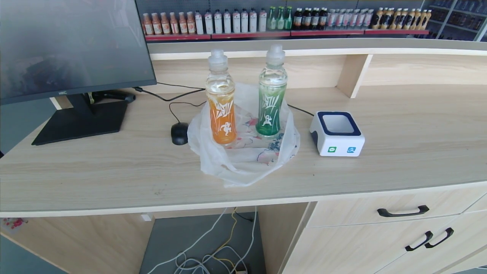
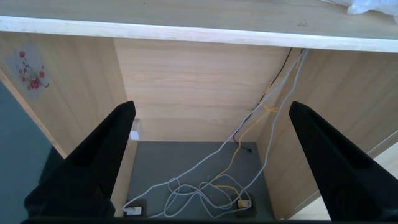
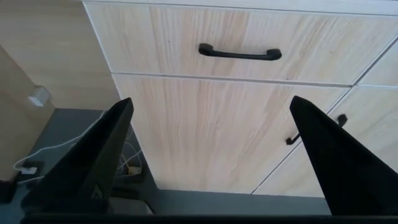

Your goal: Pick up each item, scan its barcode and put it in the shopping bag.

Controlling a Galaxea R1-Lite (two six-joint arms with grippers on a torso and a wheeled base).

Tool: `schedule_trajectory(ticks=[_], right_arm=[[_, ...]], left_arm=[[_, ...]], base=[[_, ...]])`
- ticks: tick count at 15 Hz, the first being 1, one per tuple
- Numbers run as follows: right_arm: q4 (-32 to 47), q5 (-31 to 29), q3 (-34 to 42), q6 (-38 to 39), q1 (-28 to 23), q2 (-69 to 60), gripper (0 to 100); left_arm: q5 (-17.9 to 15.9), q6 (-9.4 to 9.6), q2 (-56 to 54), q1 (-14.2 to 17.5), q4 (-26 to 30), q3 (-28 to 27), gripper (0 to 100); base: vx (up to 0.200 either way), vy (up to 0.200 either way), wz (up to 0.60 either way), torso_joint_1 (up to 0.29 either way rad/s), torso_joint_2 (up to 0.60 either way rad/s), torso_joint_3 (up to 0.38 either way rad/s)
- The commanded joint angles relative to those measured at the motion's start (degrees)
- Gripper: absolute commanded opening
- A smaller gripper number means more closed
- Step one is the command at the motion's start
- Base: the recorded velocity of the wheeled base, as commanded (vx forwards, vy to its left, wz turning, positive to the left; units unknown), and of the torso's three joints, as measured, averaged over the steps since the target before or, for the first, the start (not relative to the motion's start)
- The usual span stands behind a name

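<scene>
in the head view, an orange bottle (image 1: pixel 221 110) and a green bottle (image 1: pixel 271 102) stood upright side by side on the tabletop (image 1: pixel 399 114), both with their bases set in the crumpled shopping bag (image 1: pixel 243 163). the bag's sides lay slumped low around them, so it was hard to tell whether they sat properly inside it or merely on top of the plastic. the scanner (image 1: pixel 336 133) sat just beside the bag on the robot's right, with nothing over its window, and a mouse (image 1: pixel 179 133) lay against the bag's other edge. no loose item waited elsewhere on the tabletop, so the task looked finished or nearly so; whether each barcode had been read could not be judged.

in the left wrist view, the left pincer (image 2: pixel 210 109) hung below the tabletop edge with its fingers spread wide and nothing between them, cables (image 2: pixel 205 180) trailing on the floor beyond.

in the right wrist view, the right pincer (image 3: pixel 210 102) was likewise spread wide and empty, facing a drawer handle (image 3: pixel 239 53).
</scene>
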State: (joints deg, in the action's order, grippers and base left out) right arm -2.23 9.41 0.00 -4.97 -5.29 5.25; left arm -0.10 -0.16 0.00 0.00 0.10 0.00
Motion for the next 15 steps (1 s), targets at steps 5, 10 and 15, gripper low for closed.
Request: schedule_trajectory(ticks=[5, 10, 15], right_arm=[[0.03, 4.83, -0.18, 4.09, 3.97, 1.34, 100], [-0.32, -2.2, 0.0, -0.74, 4.85, -5.25, 100], [2.14, -7.04, 0.0, 4.53, 4.85, -5.17, 100]], left_arm=[[0.01, 0.07, 0.0, 0.0, -0.01, 0.0, 100], [0.01, 0.07, 0.0, 0.0, -0.01, 0.0, 100], [0.01, 0.07, 0.0, 0.0, -0.01, 0.0, 100]], base=[[0.0, 0.0, 0.0, 0.0, 0.0, 0.0], [0.0, 0.0, 0.0, 0.0, 0.0, 0.0], [0.0, 0.0, 0.0, 0.0, 0.0, 0.0]])
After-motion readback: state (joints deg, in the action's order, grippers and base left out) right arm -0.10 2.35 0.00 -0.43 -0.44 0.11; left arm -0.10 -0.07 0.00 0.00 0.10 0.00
